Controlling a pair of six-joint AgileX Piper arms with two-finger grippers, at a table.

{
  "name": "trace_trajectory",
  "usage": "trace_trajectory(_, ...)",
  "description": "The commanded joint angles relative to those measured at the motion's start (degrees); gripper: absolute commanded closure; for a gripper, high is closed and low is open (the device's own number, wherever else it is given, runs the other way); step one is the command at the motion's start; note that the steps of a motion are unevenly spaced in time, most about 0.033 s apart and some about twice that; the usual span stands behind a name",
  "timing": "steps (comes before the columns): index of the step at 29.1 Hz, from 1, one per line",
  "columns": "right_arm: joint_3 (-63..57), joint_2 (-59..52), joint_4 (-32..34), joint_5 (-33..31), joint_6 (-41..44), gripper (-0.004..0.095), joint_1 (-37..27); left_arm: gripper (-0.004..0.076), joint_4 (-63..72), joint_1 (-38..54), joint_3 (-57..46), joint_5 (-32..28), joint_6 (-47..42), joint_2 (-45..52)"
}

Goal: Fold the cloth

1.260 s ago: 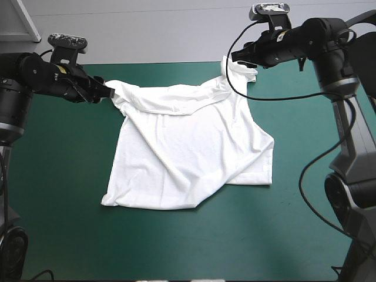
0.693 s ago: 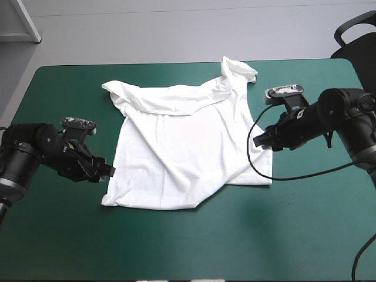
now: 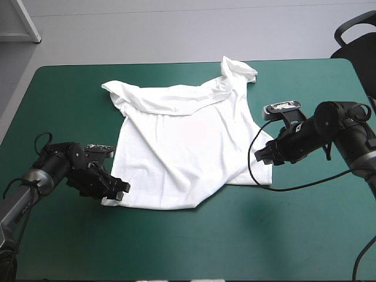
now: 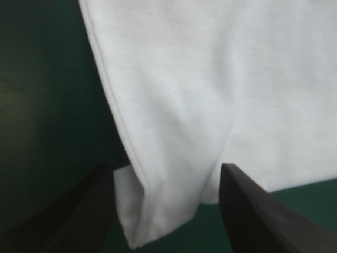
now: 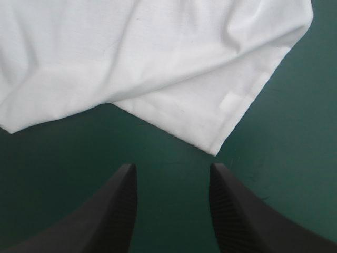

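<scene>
T-shirt (image 3: pixel 188 147) lies spread, hem toward the near edge and collar end toward the far edge, in the middle of the table's teal-green cover (image 3: pixel 305 229). It is not truly flat: a long diagonal ridge crosses the body, and the cloth is bunched along the far edge. Left gripper (image 3: pixel 120 189) sits low at the near-left hem corner (image 4: pixel 134 232). In the left wrist view its black fingers stand wide apart, and the corner lies between them, not yet pinched. Right gripper (image 3: pixel 262 156) hovers high at the T-shirt's right side. In the right wrist view its fingers are also apart over bare cover, and the near-right hem corner (image 5: pixel 213 147) lies just ahead of the tips, not between them. Judgement: the step in hand is the approach for a two-corner grasp of the hem, and no fold has begun. The left should only need to close on the corner, taking both layers if there are two. The right probably has to come down and move forward a little so the corner enters the gap, then close. After that, I expect both to lift together and carry the hem toward the collar, keeping the cloth taut enough that the diagonal ridge does not get folded in.
</scene>
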State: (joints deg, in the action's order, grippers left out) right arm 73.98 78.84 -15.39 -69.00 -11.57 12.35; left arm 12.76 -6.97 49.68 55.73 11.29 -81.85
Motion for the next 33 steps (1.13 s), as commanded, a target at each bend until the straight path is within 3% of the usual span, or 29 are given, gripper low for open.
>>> trace_trajectory(1, 1.32, -2.13, -0.89, 1.37, -0.64, 0.0494, -0.22, 0.03, 1.24, -0.3, 1.18, -0.7, -0.02, 0.93)
trace_trajectory(4, 1.32, -1.88, -0.89, 1.37, -0.64, 0.0494, -0.22, 0.0364, 1.24, -0.3, 1.18, -0.7, -0.02, 0.41)
trace_trajectory(9, -0.02, -0.38, -0.59, 2.43, -0.64, 0.0494, -0.22, 0.0603, 1.02, -0.3, -0.06, -1.87, 1.41, 0.19)
trace_trajectory(12, -1.79, 1.46, -0.21, 3.32, -0.64, 0.0494, -0.22, 0.0703, 1.02, -0.3, -0.32, -2.23, 1.94, 0.19)
trace_trajectory(16, -4.27, 4.46, -0.21, 6.25, -0.53, 0.0494, -0.22, 0.0705, 1.02, -0.3, -0.32, -2.31, 2.57, 0.19)
trace_trajectory(33, -4.57, 18.2, -0.34, 6.38, 1.74, 0.0494, 0.4, 0.0705, 1.17, -0.3, -0.32, -1.3, 2.86, 0.19)
